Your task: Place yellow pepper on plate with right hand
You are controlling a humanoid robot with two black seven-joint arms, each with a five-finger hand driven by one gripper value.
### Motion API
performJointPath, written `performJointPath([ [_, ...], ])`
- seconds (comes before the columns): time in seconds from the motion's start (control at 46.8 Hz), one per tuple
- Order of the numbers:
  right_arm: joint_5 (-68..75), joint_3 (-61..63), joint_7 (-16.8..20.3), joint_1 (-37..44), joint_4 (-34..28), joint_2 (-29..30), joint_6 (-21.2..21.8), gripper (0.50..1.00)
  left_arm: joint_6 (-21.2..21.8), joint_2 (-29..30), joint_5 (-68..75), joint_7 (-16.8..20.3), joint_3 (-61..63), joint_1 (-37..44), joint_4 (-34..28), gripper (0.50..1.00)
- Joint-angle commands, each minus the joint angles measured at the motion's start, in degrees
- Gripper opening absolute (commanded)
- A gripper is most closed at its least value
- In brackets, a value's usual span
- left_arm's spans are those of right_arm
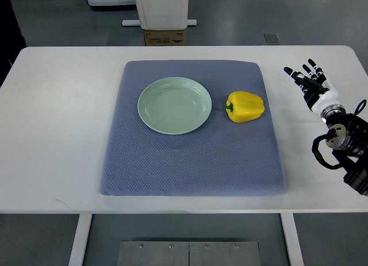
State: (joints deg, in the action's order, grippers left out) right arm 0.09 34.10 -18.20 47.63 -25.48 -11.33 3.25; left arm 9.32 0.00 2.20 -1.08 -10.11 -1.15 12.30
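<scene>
The yellow pepper [246,107] lies on its side on the blue mat [192,157], just to the right of the plate [174,105], with a narrow strip of mat between the two. Its green stem [229,107] points left, toward the plate. The plate is pale green, empty, and sits on the upper middle of the mat. The mat covers the centre of the white tabletop [52,134].

The right hand [309,82] hovers over bare tabletop, well apart from the pepper and to its right. Its fingers are spread wide and hold nothing. The left hand is not in view.

The step in hand appears to be the approach. Bring the hand leftward over the pepper and lower it with the fingers kept wide enough to span the body. Close on the broad flanks, not on the stem. The skin is likely smooth and the shape rounded, so a shallow grasp could let it roll or slip.
</scene>
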Motion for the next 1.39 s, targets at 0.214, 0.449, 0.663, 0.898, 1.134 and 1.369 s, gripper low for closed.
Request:
performJointPath([
  [0.214,0.0,-0.09,0.0,0.0,0.0,-0.01,0.0,1.0,-0.1,0.0,0.0,0.03,0.01,0.09,0.01,1.0],
  [0.449,0.0,-0.09,0.0,0.0,0.0,-0.01,0.0,1.0,-0.62,0.0,0.08,0.03,0.1,0.18,0.01,1.0],
  [0.663,0.0,-0.09,0.09,0.09,0.0,-0.1,0.0,1.0,-0.71,0.0,0.08,0.03,0.1,0.18,0.1,1.0],
  [0.898,0.0,0.0,-0.17,0.18,0.08,-0.1,0.0,1.0,-0.71,0.0,0.08,0.03,0.1,0.18,0.1,1.0],
  [1.134,0.0,0.26,-0.09,0.97,0.52,-0.28,0.18,1.0,-0.71,0.0,0.08,0.03,0.1,0.18,0.1,1.0],
  [1.369,0.0,0.26,-0.17,1.67,0.52,-0.28,0.53,1.0,-0.62,0.0,0.0,0.03,0.1,0.18,0.1,1.0],
])
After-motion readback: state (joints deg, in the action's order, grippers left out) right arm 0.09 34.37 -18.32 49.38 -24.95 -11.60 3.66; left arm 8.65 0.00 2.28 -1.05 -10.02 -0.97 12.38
